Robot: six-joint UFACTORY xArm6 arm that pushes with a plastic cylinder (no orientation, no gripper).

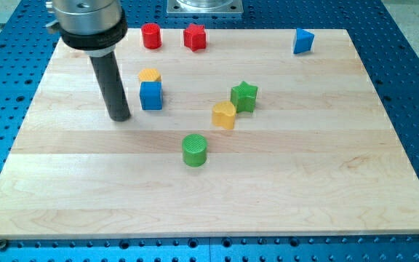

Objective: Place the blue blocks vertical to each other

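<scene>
A blue cube (pixel 150 95) sits left of the board's middle, with a yellow block (pixel 149 75) touching its top side. A blue triangular block (pixel 303 41) sits far off at the view's top right. My tip (pixel 120 116) is on the board just left of the blue cube and slightly below it, a small gap apart.
A red cylinder (pixel 150 36) and a red star-like block (pixel 195 37) sit at the top edge. A green star (pixel 244 96) touches a yellow block (pixel 224 115) near the middle. A green cylinder (pixel 194 150) lies below them. The wooden board (pixel 340 182) rests on a blue perforated table.
</scene>
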